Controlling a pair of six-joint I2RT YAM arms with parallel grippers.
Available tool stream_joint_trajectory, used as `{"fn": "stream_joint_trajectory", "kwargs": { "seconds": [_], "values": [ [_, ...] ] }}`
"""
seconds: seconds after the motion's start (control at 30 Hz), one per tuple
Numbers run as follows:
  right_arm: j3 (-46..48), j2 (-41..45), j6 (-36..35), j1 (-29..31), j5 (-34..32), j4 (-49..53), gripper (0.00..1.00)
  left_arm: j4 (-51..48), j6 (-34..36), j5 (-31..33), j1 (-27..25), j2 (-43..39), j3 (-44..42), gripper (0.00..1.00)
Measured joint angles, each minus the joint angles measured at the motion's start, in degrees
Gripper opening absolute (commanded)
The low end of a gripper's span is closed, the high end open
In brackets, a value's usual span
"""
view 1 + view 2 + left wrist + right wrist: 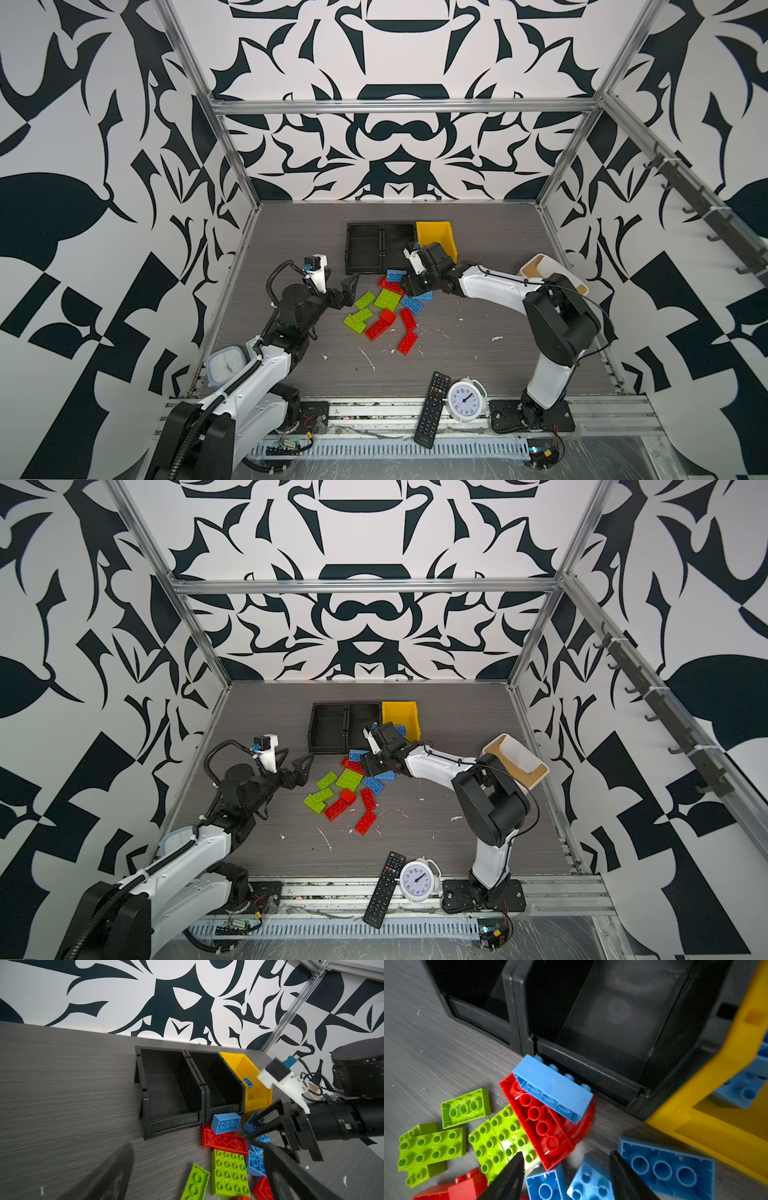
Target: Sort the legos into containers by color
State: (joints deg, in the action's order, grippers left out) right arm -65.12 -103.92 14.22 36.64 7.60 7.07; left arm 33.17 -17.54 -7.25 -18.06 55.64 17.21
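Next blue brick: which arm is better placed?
Right. The right tool hangs over the blue bricks beside the yellow bin, which holds a blue one; the left tool sits open by the green bricks.

Grey wood-grain table (478,316), flecked white. Bears scattered legos (387,299) mid-way, joined black trays (363,253) and yellow bin (434,232) just behind (one blue brick (400,729) inside it), remote (432,409) and round clock (465,400) at front edge.
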Motion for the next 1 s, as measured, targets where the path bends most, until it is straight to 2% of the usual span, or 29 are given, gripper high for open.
{"fn": "stream_joint_trajectory", "kwargs": {
  "seconds": [0.77,1.0],
  "values": [
    [-6.43,-8.96,0.02,0.0,2.43,-2.27,0.71,-0.04,0.39,0.57,0.0,-0.2,0.0,0.99],
    [-6.51,-9.73,-0.02,0.09,4.52,-3.8,0.67,-0.09,0.42,0.57,0.0,-0.42,0.0,0.99]
  ]
}}
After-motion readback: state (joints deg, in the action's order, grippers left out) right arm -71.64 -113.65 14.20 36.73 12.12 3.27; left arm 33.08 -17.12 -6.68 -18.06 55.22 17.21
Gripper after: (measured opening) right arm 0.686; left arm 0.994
